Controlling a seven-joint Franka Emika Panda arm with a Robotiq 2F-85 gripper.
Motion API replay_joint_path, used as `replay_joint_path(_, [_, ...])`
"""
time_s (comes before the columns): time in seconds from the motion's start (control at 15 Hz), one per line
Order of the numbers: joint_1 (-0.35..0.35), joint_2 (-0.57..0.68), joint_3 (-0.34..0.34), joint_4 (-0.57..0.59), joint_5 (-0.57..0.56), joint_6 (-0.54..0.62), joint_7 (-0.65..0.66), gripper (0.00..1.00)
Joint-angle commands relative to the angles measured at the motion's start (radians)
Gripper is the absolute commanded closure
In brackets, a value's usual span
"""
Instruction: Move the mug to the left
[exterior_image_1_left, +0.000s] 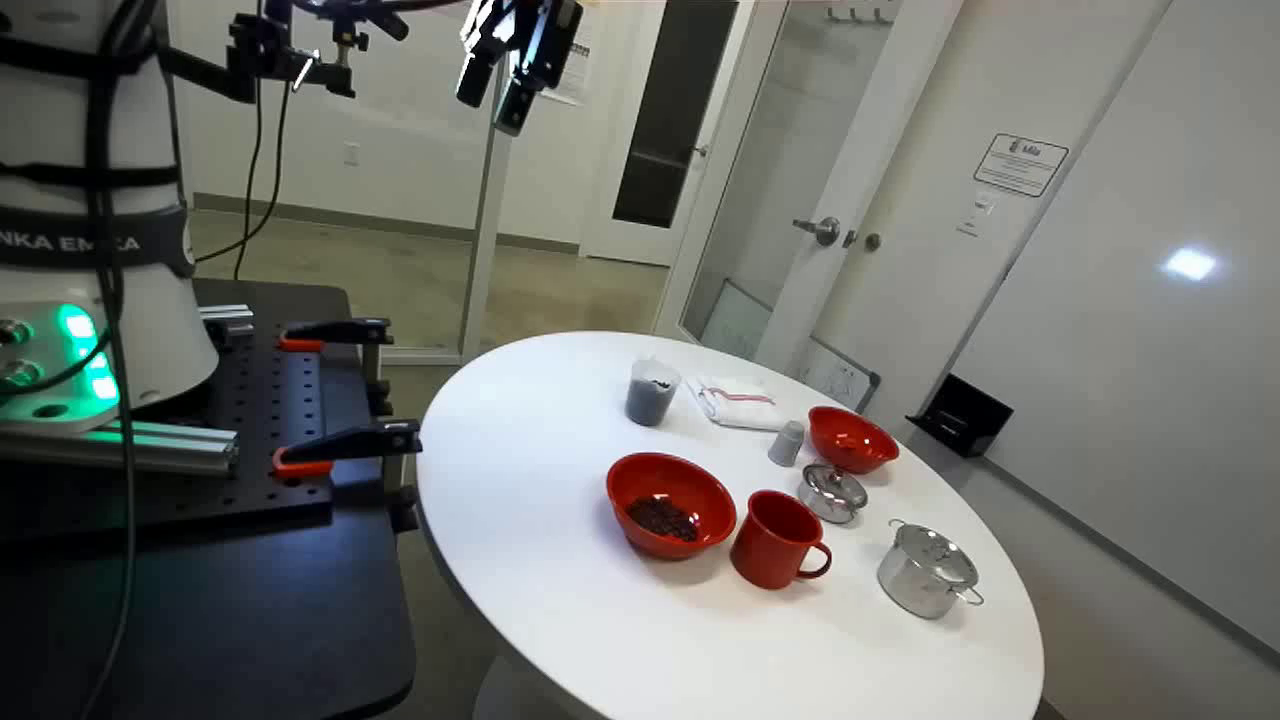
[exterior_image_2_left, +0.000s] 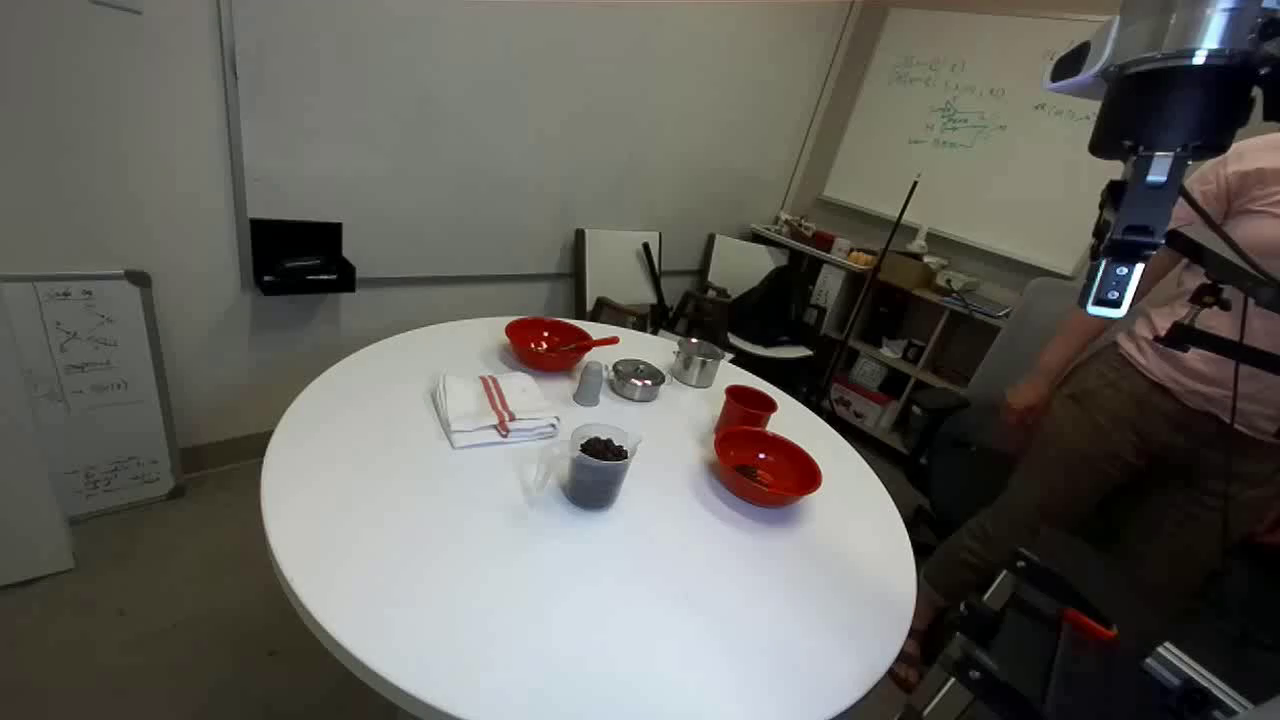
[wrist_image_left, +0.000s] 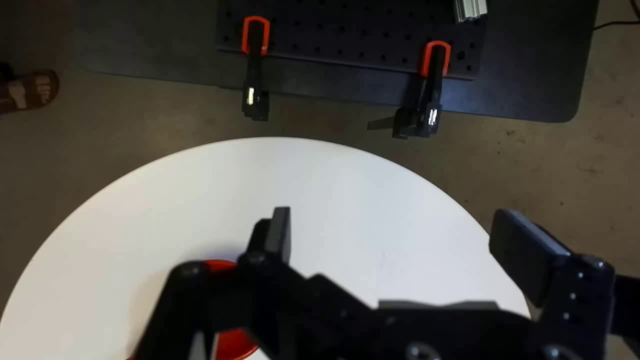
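The red mug (exterior_image_1_left: 768, 548) stands upright on the white round table, right beside a red bowl with dark bits in it. Its handle points right in that exterior view. In an exterior view the mug (exterior_image_2_left: 746, 407) stands just behind that bowl and its handle is hidden. My gripper (exterior_image_1_left: 491, 102) is high in the air, well away from the mug and nearer the robot base. In the wrist view the gripper (wrist_image_left: 397, 225) has its fingers wide apart with nothing between them. The mug cannot be made out in the wrist view.
The near red bowl (exterior_image_1_left: 668, 500) touches or nearly touches the mug. A steel pot (exterior_image_1_left: 927, 572), a lidded steel pot (exterior_image_1_left: 832, 492), a grey cup (exterior_image_1_left: 787, 444), a far red bowl (exterior_image_1_left: 850, 440), a folded towel (exterior_image_2_left: 490, 405) and a measuring cup (exterior_image_2_left: 597, 475) stand on the table (exterior_image_2_left: 560, 610).
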Motion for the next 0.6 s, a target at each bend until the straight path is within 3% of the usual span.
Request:
replay_joint_path(0.0, [0.0,0.0,0.001,0.001,0.001,-0.001,0.0,0.0])
replay_joint_path(0.47, [0.0,0.0,0.001,0.001,0.001,-0.001,0.0,0.0])
replay_joint_path(0.53, [0.002,0.062,0.005,0.036,0.0,0.0,0.009,0.0])
